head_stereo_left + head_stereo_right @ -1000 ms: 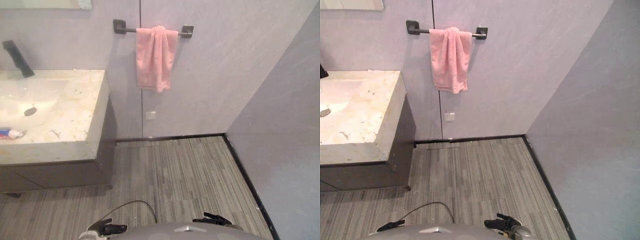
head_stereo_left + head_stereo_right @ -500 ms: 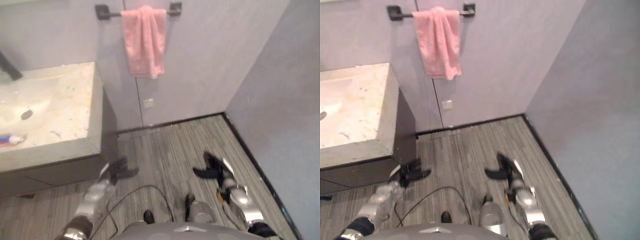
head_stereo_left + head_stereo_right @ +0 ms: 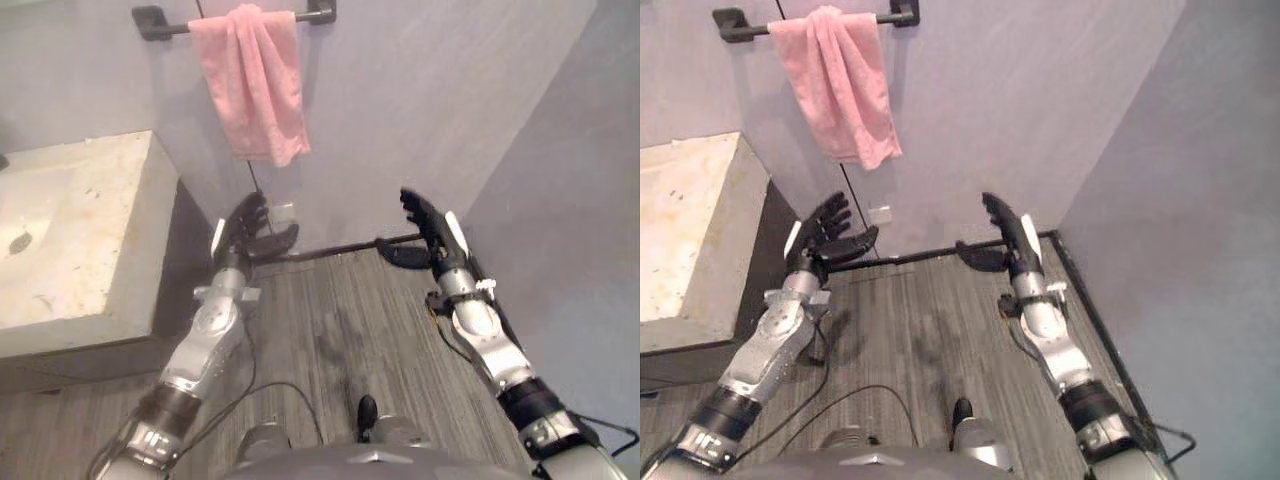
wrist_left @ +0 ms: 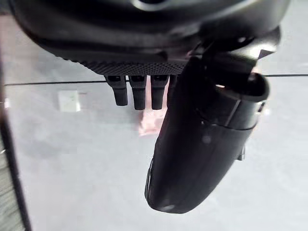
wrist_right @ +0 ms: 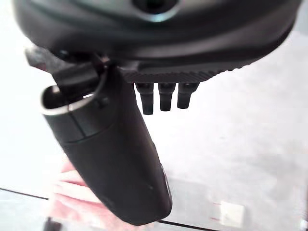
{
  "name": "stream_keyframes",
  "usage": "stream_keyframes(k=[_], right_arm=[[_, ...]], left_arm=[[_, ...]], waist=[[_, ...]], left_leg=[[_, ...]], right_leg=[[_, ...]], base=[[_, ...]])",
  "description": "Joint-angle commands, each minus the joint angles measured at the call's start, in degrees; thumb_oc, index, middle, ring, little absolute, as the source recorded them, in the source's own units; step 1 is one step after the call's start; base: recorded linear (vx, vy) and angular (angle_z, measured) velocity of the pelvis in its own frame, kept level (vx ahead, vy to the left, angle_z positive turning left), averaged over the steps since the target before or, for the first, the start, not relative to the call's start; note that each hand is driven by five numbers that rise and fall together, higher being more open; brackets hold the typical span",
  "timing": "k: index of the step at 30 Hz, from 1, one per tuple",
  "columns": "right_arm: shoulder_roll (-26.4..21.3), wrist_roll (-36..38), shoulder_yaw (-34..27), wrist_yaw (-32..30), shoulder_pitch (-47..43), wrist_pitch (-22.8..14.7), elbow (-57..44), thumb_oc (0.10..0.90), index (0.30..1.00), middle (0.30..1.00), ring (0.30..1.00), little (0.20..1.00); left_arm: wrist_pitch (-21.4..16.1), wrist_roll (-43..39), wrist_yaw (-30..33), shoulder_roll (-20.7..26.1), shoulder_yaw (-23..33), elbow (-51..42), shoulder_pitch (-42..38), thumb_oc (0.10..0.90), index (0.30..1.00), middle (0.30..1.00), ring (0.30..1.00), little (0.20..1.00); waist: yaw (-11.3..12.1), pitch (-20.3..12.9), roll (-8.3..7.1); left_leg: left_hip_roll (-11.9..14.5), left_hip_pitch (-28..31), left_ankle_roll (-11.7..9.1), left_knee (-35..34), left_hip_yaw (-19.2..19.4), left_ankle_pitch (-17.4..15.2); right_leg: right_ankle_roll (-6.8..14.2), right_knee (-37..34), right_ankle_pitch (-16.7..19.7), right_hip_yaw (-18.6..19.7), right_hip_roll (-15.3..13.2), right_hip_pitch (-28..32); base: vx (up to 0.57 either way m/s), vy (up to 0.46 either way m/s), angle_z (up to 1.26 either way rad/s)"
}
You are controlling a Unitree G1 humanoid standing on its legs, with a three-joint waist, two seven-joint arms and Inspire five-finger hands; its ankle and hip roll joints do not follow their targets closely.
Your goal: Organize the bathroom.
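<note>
A pink towel (image 3: 252,81) hangs bunched over a dark wall bar (image 3: 158,20) above the floor, right of the vanity. My left hand (image 3: 247,229) is raised below the towel, fingers straight and spread, holding nothing. My right hand (image 3: 428,226) is raised at the same height further right, near the room's corner, also open with nothing in it. Both hands are apart from the towel. A pink patch of the towel (image 4: 150,126) shows past the left hand in its wrist view, and the towel (image 5: 72,199) also appears behind the right thumb.
A pale stone vanity top (image 3: 90,240) with a sunken basin (image 3: 25,215) stands at the left over a dark cabinet. A small white wall plate (image 3: 878,214) sits low on the back wall. Striped grey floor (image 3: 330,330) runs to a dark skirting; a side wall (image 3: 570,230) closes the right.
Both arms have risen from low over the floor to mid-height before the back wall, hands open. The camera has shifted, moving the towel and vanity leftward in the picture.
</note>
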Motion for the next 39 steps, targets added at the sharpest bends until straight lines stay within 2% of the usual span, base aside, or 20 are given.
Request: stream_keyframes(k=[1, 3, 4, 5, 6, 8, 10, 14, 17, 19, 20, 23, 24, 26, 29, 30, 32, 33, 35, 39], right_arm=[[-0.1, -3.9, -1.5, -5.1, -8.8, -8.1, -5.2, 0.800, 0.900, 0.900, 0.900, 0.900], [-0.6, -4.1, -1.9, -6.8, -10.1, -8.2, -6.0, 0.800, 0.900, 0.900, 0.900, 0.900], [-0.6, -4.3, -2.0, -7.0, -10.1, -8.1, -6.2, 0.800, 0.900, 0.900, 0.900, 0.900], [-0.6, -5.5, -2.2, -7.9, -10.1, -8.5, -6.8, 0.800, 0.900, 0.900, 0.900, 0.900], [-0.5, -5.8, -2.2, -8.8, -10.3, -8.4, -7.9, 0.800, 0.900, 0.900, 0.900, 0.900], [-0.5, -6.5, -2.5, -10.2, -10.0, -8.4, -9.1, 0.800, 0.900, 0.900, 0.900, 0.900], [-0.6, -6.8, -2.5, -11.5, -10.6, -8.4, -9.6, 0.800, 0.900, 0.900, 0.900, 0.900], [-0.6, -8.0, -1.9, -13.6, -14.1, -8.5, -7.7, 0.800, 0.900, 0.900, 0.900, 0.900], [-0.8, -5.8, -3.1, -15.2, -14.1, -6.8, -9.0, 0.800, 0.900, 0.900, 0.900, 0.900], [-1.4, -5.5, -4.0, -16.0, -13.6, -5.8, -10.0, 0.800, 0.900, 0.900, 0.900, 0.900], [-1.4, -6.2, -5.1, -16.9, -12.8, -5.3, -10.7, 0.800, 0.900, 0.900, 0.900, 0.900], [-0.9, -5.2, -7.1, -17.0, -10.2, -6.0, -11.6, 0.800, 0.900, 0.900, 0.900, 0.900], [-0.5, -5.4, -7.2, -16.4, -9.8, -6.3, -11.3, 0.800, 0.900, 0.900, 0.900, 0.900], [0.4, -7.0, -6.6, -16.0, -10.2, -5.9, -10.8, 0.800, 0.900, 0.900, 0.900, 0.900], [1.4, -5.7, -4.9, -14.8, -12.6, -4.2, -10.7, 0.800, 0.900, 0.900, 0.900, 0.900], [1.3, -5.2, -4.8, -14.3, -13.0, -4.3, -10.7, 0.800, 0.900, 0.900, 0.900, 0.900], [0.4, -3.3, -4.2, -13.3, -13.9, -5.0, -10.1, 0.800, 0.900, 0.900, 0.900, 0.900], [0.2, -2.5, -3.7, -13.3, -15.1, -4.9, -9.8, 0.800, 0.900, 0.900, 0.900, 0.900], [0.6, -2.1, -3.4, -13.1, -16.6, -4.4, -9.2, 0.800, 0.900, 0.900, 0.900, 0.900], [1.9, -1.7, -4.2, -14.7, -18.5, -2.4, -7.5, 0.800, 0.900, 0.900, 0.900, 0.900]], left_arm=[[-8.4, 10.3, 3.0, 3.5, -0.1, -6.7, -5.8, 0.800, 0.900, 0.900, 0.900, 0.900], [-7.7, 10.9, 4.4, 3.7, -1.3, -6.9, -7.0, 0.800, 0.900, 0.900, 0.900, 0.900], [-7.8, 11.3, 4.7, 3.7, -1.4, -6.9, -7.1, 0.800, 0.900, 0.900, 0.900, 0.900], [-7.8, 10.8, 5.2, 4.2, -1.5, -7.2, -7.2, 0.800, 0.900, 0.900, 0.900, 0.900], [-7.6, 10.2, 6.2, 4.0, -1.7, -7.0, -7.3, 0.800, 0.900, 0.900, 0.900, 0.900], [-8.7, 11.0, 6.2, 3.7, -2.1, -6.5, -7.6, 0.800, 0.900, 0.900, 0.900, 0.900], [-9.4, 11.9, 6.1, 3.2, -2.9, -6.1, -8.3, 0.800, 0.900, 0.900, 0.900, 0.900], [-9.5, 13.5, 7.0, 3.4, -3.6, -5.9, -8.9, 0.800, 0.900, 0.900, 0.900, 0.900], [-7.0, 12.3, 6.6, 4.4, -3.2, -6.3, -8.5, 0.800, 0.900, 0.900, 0.900, 0.900], [-7.3, 11.8, 5.8, 4.5, -2.7, -5.6, -8.1, 0.800, 0.900, 0.900, 0.900, 0.900], [-7.5, 11.6, 5.1, 4.7, -2.3, -5.5, -7.8, 0.800, 0.900, 0.900, 0.900, 0.900], [-6.6, 12.4, 5.0, 4.8, -2.6, -5.2, -8.0, 0.800, 0.900, 0.900, 0.900, 0.900], [-6.3, 12.4, 5.3, 4.8, -2.6, -4.9, -8.2, 0.800, 0.900, 0.900, 0.900, 0.900], [-5.8, 12.8, 6.3, 4.6, -2.4, -4.5, -8.6, 0.800, 0.900, 0.900, 0.900, 0.900], [-5.6, 13.9, 8.2, 4.4, -1.7, -4.0, -9.1, 0.800, 0.900, 0.900, 0.900, 0.900], [-5.7, 14.6, 8.7, 4.4, -1.4, -4.0, -9.2, 0.800, 0.900, 0.900, 0.900, 0.900], [-5.0, 14.7, 9.8, 4.3, -1.2, -4.9, -9.3, 0.800, 0.900, 0.900, 0.900, 0.900], [-4.7, 15.3, 10.6, 4.3, -1.1, -5.3, -9.3, 0.800, 0.900, 0.900, 0.900, 0.900], [-4.5, 15.1, 11.1, 4.4, -1.3, -5.3, -9.6, 0.800, 0.900, 0.900, 0.900, 0.900], [-4.8, 13.3, 7.9, 4.3, -2.4, -3.7, -10.8, 0.800, 0.900, 0.900, 0.900, 0.900]], waist=[[1.5, -3.5, -2.63], [1.3, -3.4, -1.75], [1.3, -3.4, -1.73], [1.3, -3.4, -1.25], [1.5, -3.2, -0.91], [1.8, -3.0, -0.84], [2.3, -2.6, -0.61], [2.8, -2.7, 0.02], [2.7, -3.8, 0.82], [2.1, -3.9, 1.50], [1.8, -4.0, 2.06], [0.9, -3.7, 2.94], [1.0, -3.8, 3.07], [1.2, -4.1, 3.08], [1.6, -4.8, 1.60], [1.5, -5.0, 0.53], [1.3, -4.7, -0.75], [1.0, -3.9, -1.00], [0.9, -2.7, -0.99], [0.4, -2.4, -0.86]], left_leg=[[-7.9, 3.0, 6.2, -3.5, 4.9, -4.8], [-8.5, 6.0, 6.3, -14.8, 5.5, -3.5], [-8.6, 6.3, 6.2, -16.1, 5.6, -3.1], [-8.1, 6.3, 5.5, -22.3, 6.0, -0.3], [-6.1, 4.8, 4.1, -27.7, 6.0, 5.4], [-4.1, 2.9, 3.2, -30.9, 5.2, 10.3], [-2.5, 0.3, 2.6, -31.8, 3.5, 13.4], [-2.2, 0.6, 3.3, -31.2, 3.2, 11.9], [-3.4, 2.6, 4.2, -31.8, 2.6, 10.1], [-3.5, 4.4, 5.1, -32.5, 2.6, 9.5], [-3.7, 5.4, 6.0, -32.8, 2.8, 9.0], [-4.1, 7.2, 7.0, -33.2, 2.9, 8.0], [-4.5, 7.6, 7.2, -33.3, 2.5, 7.6], [-5.2, 8.2, 7.0, -33.6, 2.0, 7.5], [-6.7, 9.0, 6.0, -34.1, 2.8, 7.6], [-7.5, 9.5, 5.4, -34.3, 3.0, 6.6], [-8.8, 10.4, 5.5, -34.3, 3.8, 4.2], [-9.1, 11.3, 6.1, -34.3, 4.5, 2.9], [-9.4, 12.9, 7.0, -34.1, 5.0, 0.9], [-10.8, 13.0, 8.2, -28.6, 5.1, -2.8]], right_leg=[[4.4, 5.5, -8.2, -1.6, -0.6, -2.6], [5.2, 5.0, -8.4, -2.7, 0.6, -1.8], [5.3, 4.7, -8.3, -2.6, 0.7, -1.5], [5.6, 3.0, -8.3, -2.5, 1.5, -0.4], [5.8, 1.0, -8.4, -2.0, 2.6, 1.6], [5.7, 0.3, -8.9, -2.2, 3.1, 2.9], [5.4, 1.4, -10.4, -3.3, 3.3, 3.5], [4.6, 6.4, -13.3, -4.3, 3.3, 2.4], [5.8, 13.7, -16.4, -4.1, 2.3, 0.7], [7.6, 22.3, -14.9, -3.3, 0.4, -2.2], [9.2, 31.1, -14.6, -2.3, -1.5, -5.3], [11.9, 46.1, -11.5, 1.1, -3.7, -11.5], [11.7, 46.9, -10.7, 1.4, -4.1, -12.4], [11.2, 42.3, -10.3, 0.4, -4.9, -12.2], [9.5, 18.2, -10.9, -4.1, -3.3, -7.0], [9.3, 5.8, -7.3, -5.5, -1.7, -4.0], [11.4, -1.6, -0.2, -5.7, -2.7, -5.9], [12.5, -2.0, 2.8, -5.3, -3.8, -8.6], [13.0, -0.1, 5.0, -5.1, -5.5, -12.2], [11.7, 4.6, 1.9, -2.9, -4.3, -13.9]], base=[[0.31, -0.057, 0.28], [0.28, 0.011, 0.45], [0.27, 0.024, 0.52], [0.30, 0.016, 0.49], [0.31, 0.014, 0.41], [0.26, -0.004, 0.37], [0.27, 0.024, 0.29], [0.30, 0.133, 0.18], [0.40, 0.209, -0.11], [0.37, 0.244, -0.08], [0.31, 0.219, -0.11], [0.35, 0.163, -0.02], [0.34, 0.090, 0.14], [0.31, 0.021, 0.10], [0.35, -0.077, -0.05], [0.33, -0.144, -0.29], [0.34, -0.121, -0.29], [0.35, -0.109, 0.09], [0.35, -0.117, 0.14], [0.40, -0.181, 0.23]])
